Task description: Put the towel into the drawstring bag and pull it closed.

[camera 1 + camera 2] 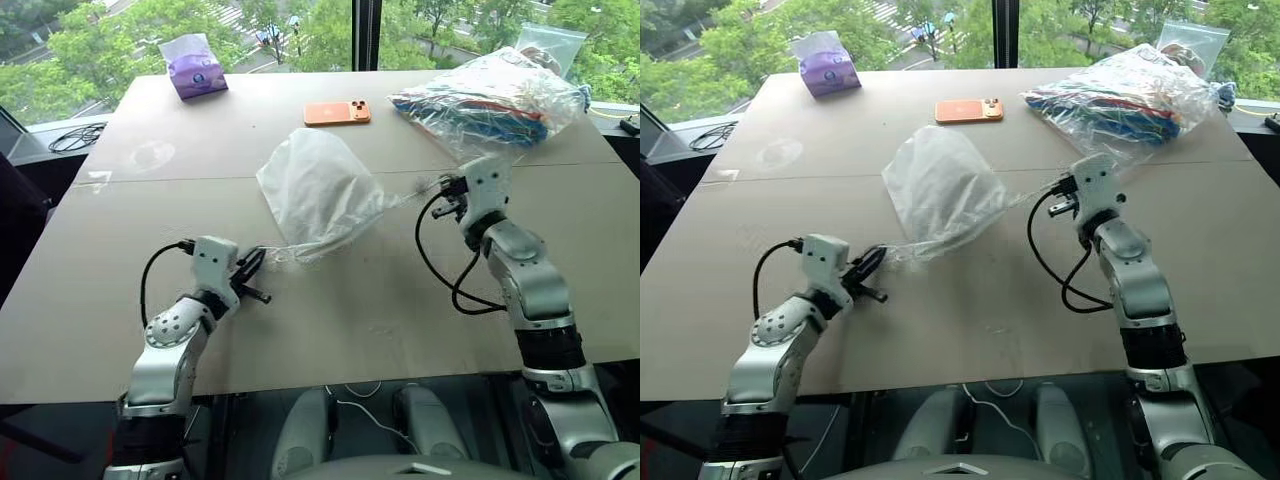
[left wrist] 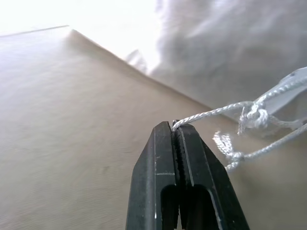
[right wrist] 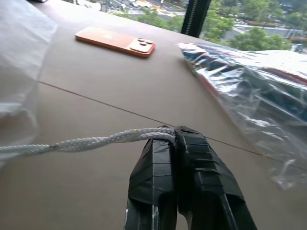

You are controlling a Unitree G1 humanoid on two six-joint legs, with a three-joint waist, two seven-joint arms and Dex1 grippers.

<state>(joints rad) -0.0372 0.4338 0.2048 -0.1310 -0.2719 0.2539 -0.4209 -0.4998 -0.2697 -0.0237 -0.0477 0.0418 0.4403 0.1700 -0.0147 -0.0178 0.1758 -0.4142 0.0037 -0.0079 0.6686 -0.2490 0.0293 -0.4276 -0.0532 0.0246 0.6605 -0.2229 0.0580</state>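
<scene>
My left gripper (image 2: 178,125) is pressed tight on a thin white cord (image 2: 211,112). The cord has a small knot (image 2: 254,116) in it and runs to the drawstring bag (image 1: 318,192). My right gripper (image 3: 175,133) is also squeezed tight, pinching a thicker twisted bit of white cord (image 3: 96,141) that runs to the same bag. The bag sits between my two grippers, with a cord going out to each side. Its mouth end is spread between the two grippers and narrows toward my right gripper. The rest of the bag puffs up and lies on the table (image 1: 330,310).

The table is big and light brown, with a thin seam line across it. Behind it is a window with green trees (image 1: 90,40) and a street outside.

The bag is thin and milky. I cannot tell if the towel is inside it. I see no clear shape through the cloth.

An orange phone (image 1: 337,112) lies flat past the bag. A purple tissue pack (image 1: 195,68) stands near the far left corner. On the far right lies a big clear plastic bag (image 1: 490,100) with colourful things in it. They are too squashed together to tell what they are. Black cables (image 1: 75,137) lie off the left edge of the table.
</scene>
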